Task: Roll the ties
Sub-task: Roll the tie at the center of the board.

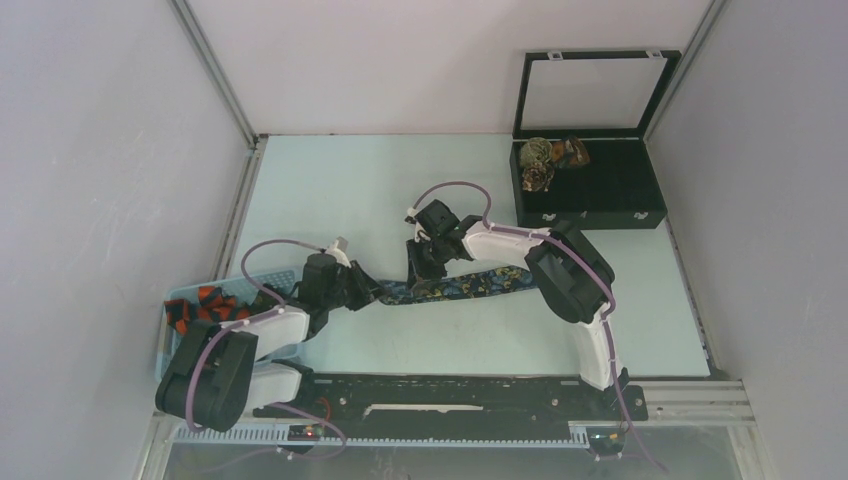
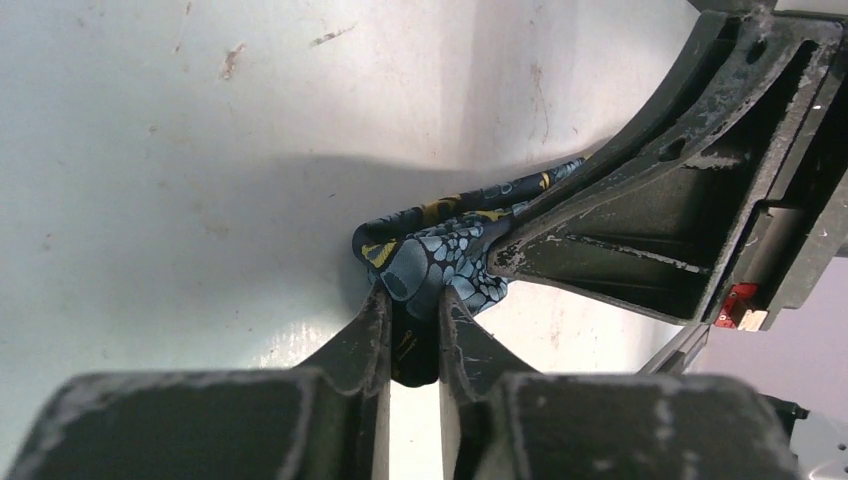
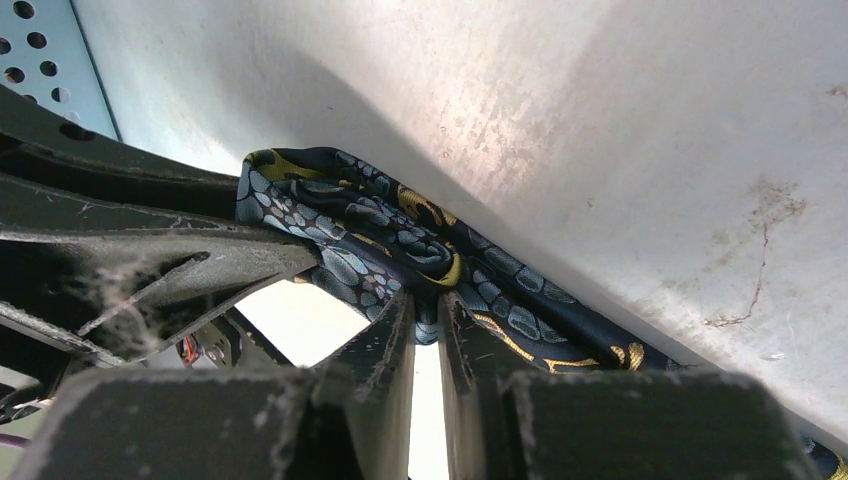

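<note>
Navy tie (image 1: 470,285), blue-yellow specks, end seemingly folded, left pincer (image 2: 413,308) and right pincer (image 3: 425,312) clamped on it

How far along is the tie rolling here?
Done: a few coils sit in the black box. In hand: the left gripper and right gripper both pinch the navy tie, mostly unrolled on the table. Remaining: the orange-black ties in the blue basket.

We see bright, even overhead light, soft shadow across the surface (image 2: 250,200) in both wrist views, near foreground blurred
</note>
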You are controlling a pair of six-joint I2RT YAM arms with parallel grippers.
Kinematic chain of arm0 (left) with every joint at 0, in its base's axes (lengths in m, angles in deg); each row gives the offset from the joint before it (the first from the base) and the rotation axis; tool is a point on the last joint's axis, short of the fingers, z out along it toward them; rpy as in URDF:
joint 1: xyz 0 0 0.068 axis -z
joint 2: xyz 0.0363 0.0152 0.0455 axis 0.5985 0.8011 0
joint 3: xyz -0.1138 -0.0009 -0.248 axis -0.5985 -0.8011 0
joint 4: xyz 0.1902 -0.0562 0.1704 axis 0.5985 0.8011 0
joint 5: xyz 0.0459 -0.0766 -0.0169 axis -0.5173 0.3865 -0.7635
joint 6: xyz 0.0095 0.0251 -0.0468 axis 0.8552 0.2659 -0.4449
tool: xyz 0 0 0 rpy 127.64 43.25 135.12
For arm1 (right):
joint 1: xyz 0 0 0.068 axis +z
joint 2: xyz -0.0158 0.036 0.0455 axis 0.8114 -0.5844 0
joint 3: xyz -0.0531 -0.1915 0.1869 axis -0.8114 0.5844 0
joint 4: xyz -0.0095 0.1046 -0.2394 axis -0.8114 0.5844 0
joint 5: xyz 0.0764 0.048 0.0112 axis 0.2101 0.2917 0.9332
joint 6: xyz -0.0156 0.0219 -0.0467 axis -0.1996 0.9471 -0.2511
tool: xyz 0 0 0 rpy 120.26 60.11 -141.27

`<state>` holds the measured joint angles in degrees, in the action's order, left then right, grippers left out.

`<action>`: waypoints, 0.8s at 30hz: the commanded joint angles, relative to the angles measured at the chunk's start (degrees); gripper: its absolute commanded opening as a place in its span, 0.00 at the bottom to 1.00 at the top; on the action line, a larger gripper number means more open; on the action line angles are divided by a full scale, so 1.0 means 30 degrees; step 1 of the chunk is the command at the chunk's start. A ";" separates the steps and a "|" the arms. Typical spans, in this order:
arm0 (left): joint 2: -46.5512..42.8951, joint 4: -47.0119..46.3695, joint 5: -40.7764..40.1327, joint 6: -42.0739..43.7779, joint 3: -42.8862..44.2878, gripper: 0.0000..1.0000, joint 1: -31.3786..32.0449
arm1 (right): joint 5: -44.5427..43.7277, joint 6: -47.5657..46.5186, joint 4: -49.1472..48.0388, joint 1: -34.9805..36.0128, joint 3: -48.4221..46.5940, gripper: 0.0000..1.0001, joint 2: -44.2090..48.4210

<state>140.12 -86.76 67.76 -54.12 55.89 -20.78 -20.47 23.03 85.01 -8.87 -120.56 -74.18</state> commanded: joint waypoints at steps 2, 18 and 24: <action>-0.0200 -0.0735 0.0462 -0.0143 -0.0081 0.07 0.0037 | -0.0428 -0.0235 0.0264 0.0164 -0.0485 0.18 0.0293; -0.3214 0.6788 -0.3482 0.2040 0.2579 0.00 0.1213 | -0.1343 0.0347 0.0468 0.0684 -0.0715 0.18 0.2420; -0.3767 0.8112 -0.4228 0.2412 0.3186 0.00 0.1434 | -0.1065 0.0778 -0.0094 0.1080 -0.1014 0.11 0.1455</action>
<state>130.87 -66.13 58.03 -49.33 62.79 -16.97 -23.60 24.12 87.08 -6.62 -121.19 -69.03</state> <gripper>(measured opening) 0.124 0.136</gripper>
